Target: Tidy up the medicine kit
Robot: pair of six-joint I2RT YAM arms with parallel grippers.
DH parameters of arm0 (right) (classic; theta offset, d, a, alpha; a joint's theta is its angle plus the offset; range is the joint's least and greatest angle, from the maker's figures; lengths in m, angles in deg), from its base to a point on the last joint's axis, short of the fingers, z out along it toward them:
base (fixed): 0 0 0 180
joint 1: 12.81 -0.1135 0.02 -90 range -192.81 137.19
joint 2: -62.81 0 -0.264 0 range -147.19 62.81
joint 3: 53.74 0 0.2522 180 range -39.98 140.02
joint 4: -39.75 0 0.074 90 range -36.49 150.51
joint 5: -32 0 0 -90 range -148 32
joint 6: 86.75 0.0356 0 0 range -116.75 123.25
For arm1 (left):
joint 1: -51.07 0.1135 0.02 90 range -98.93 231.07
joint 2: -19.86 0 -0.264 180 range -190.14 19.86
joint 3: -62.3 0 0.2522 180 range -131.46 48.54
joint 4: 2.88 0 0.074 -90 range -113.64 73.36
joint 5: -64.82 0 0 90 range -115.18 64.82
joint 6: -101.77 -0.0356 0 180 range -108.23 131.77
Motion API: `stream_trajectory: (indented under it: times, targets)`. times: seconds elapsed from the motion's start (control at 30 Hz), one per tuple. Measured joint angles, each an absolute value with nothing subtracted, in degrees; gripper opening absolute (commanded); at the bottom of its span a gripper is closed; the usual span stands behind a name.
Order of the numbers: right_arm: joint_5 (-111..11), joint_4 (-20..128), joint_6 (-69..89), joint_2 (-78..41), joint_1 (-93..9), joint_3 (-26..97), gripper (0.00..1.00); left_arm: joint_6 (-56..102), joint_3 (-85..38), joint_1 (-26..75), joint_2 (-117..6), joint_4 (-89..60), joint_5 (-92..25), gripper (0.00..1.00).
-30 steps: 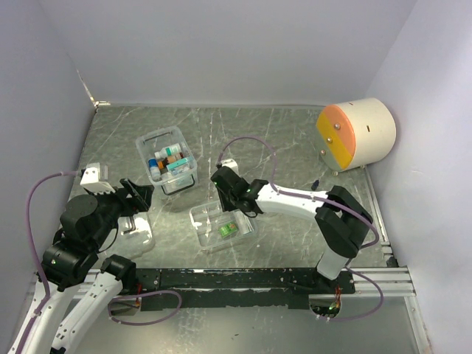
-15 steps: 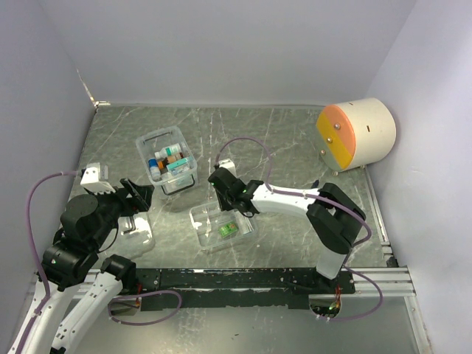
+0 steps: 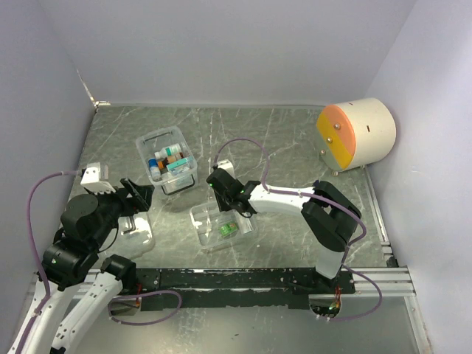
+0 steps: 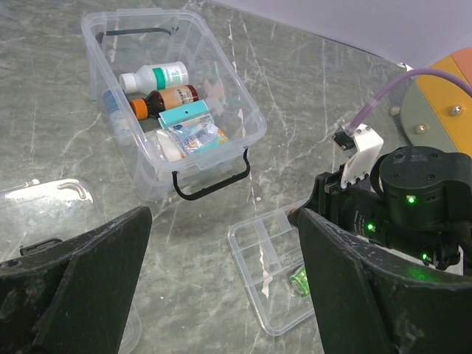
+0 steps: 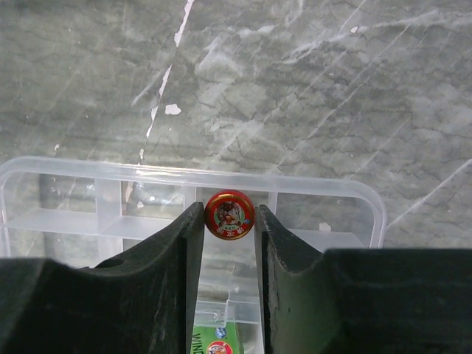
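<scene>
The medicine kit's clear box (image 3: 167, 158) (image 4: 221, 158) stands open at the back left with bottles and packets inside. Its divided tray insert (image 3: 200, 221) (image 4: 258, 254) (image 5: 317, 193) lies mid-table and holds a green packet (image 3: 227, 230) (image 5: 221, 341). My right gripper (image 3: 220, 188) (image 5: 229, 221) is shut on a small round red tin (image 5: 229, 213), held over a compartment by the tray's far rim. My left gripper (image 3: 136, 193) (image 4: 223, 221) hangs wide open with nothing in it, above the clear lid (image 3: 139, 234) (image 4: 44, 199).
A large cream-and-orange cylinder (image 3: 356, 134) (image 4: 435, 110) stands at the back right by the wall. Walls close in the table on three sides. The black rail (image 3: 243, 280) with both arm bases runs along the near edge.
My right arm has swung a little to the left, carrying the red tin over the tray's far rim. The left arm has not moved.
</scene>
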State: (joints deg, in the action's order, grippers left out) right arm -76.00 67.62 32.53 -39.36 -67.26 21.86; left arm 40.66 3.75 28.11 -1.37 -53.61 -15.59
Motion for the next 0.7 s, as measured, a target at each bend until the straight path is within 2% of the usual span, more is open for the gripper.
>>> stream_trajectory:
  times: [0.27,0.43,0.67,0.7]
  targets:
    - [-75.89,68.5,32.53,-39.17,-67.31,21.97,0.47,40.66,3.75,28.11,-1.37,-53.64,-15.59,0.93]
    - [-75.3,69.72,32.79,-38.49,-67.31,24.0,0.47,40.63,3.75,28.11,-1.43,-53.64,-15.64,1.0]
    - [-75.39,72.23,34.98,-34.75,-67.31,24.07,0.41,40.68,3.75,28.13,-0.34,-53.66,-14.41,0.99]
    - [-75.65,72.41,35.54,-33.48,-67.31,23.78,0.39,40.7,3.75,28.11,0.14,-53.66,-14.15,0.95]
